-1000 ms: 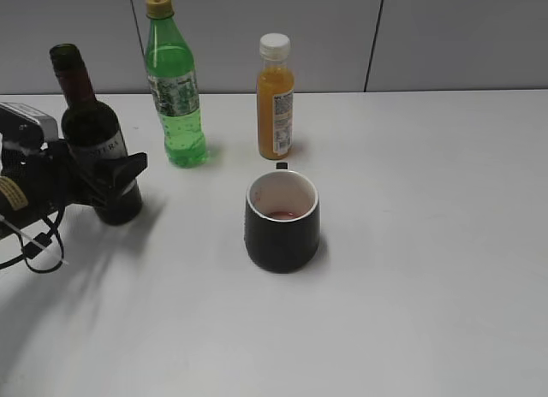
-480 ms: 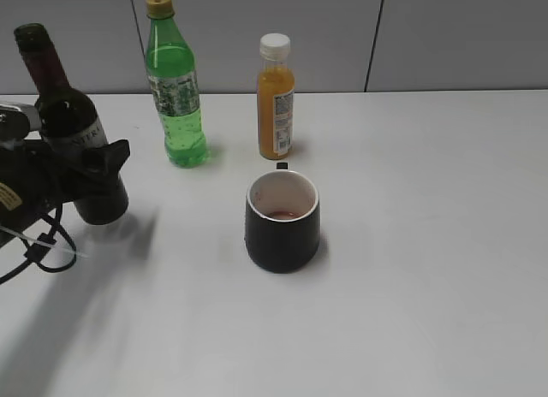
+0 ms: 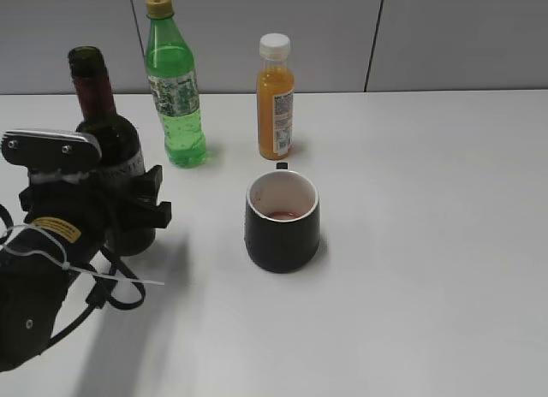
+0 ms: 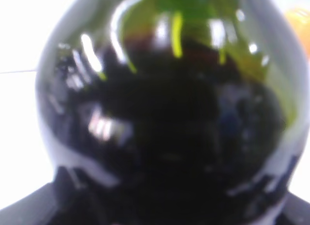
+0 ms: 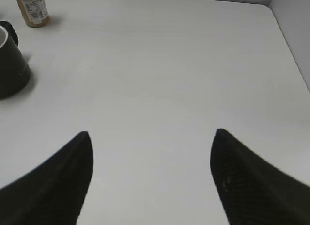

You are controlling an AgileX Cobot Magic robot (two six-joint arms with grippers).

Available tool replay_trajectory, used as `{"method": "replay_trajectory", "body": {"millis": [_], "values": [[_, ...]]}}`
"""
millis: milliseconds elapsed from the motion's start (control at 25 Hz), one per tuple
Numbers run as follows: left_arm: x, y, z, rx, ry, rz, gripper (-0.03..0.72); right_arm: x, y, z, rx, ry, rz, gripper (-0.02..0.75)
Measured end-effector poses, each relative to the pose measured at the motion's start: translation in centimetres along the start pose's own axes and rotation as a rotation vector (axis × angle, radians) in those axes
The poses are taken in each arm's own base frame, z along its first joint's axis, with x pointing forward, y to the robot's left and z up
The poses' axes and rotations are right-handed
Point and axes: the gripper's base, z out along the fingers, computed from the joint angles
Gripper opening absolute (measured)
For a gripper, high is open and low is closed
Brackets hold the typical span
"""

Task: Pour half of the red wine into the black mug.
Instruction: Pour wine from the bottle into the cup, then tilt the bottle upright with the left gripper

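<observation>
Standing upright at the 9 o'clock side of the white table (image 3: 428, 243): the red wine (image 3: 107, 157), a dark green glass bottle with maroon neck foil, mouth open at the top. Clamping on its lower body: the left gripper (image 3: 128, 210), black jaws spread wide around the glass, one finger showing on the bottle's 3 o'clock side. Filling the left wrist view almost entirely: the bottle's dark shoulder, blurred, with dark liquid showing below a greenish upper part. Sitting near the table's centre, at about 3 o'clock from the bottle and well apart from it: the black mug (image 3: 282, 219), white inside, a thin reddish pool lying at its bottom, handle pointing to 12 o'clock. Standing toward 12 o'clock, behind the mug: a green plastic soda bottle (image 3: 175, 89) and an orange juice bottle (image 3: 276, 102) with a white cap. Hovering over bare table: the right gripper (image 5: 151, 174), jaws wide apart, gripping nothing.
</observation>
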Motion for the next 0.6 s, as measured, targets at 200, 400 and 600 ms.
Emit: {"method": "replay_trajectory", "body": {"millis": [200,400,600], "values": [[0.3,-2.6,-1.8,0.03,0.014,0.02,0.539,0.0,0.0,0.0,0.0,0.0,0.0,0.573],[0.3,-3.8,-2.6,0.044,0.017,0.024,0.539,0.0,-0.1,0.0,0.009,0.0,0.031,0.573],[-0.4,-4.2,-2.1,0.027,-0.007,0.081,0.539,0.0,-0.1,0.0,0.007,-0.001,0.073,0.573]]}}
